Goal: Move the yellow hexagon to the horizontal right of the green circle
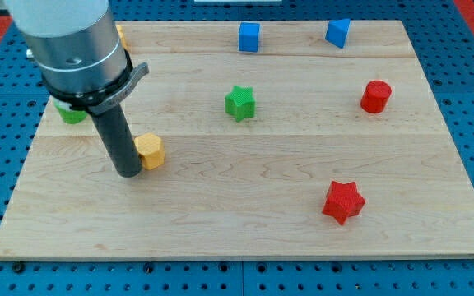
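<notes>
The yellow hexagon point(150, 151) lies on the wooden board at the view's left of centre. My tip point(129, 172) rests on the board right against the hexagon's left side. The green circle point(72, 114) sits up and to the left of the hexagon, mostly hidden behind my arm's grey body, with only its lower edge showing. The hexagon lies to the right of the green circle and lower in the view.
A green star point(239, 103) sits at the centre top. A blue cube and a blue triangle stand along the top edge. A red cylinder point(376, 96) is at the right, a red star point(342, 201) at the lower right. A yellow block point(121, 35) peeks out behind my arm.
</notes>
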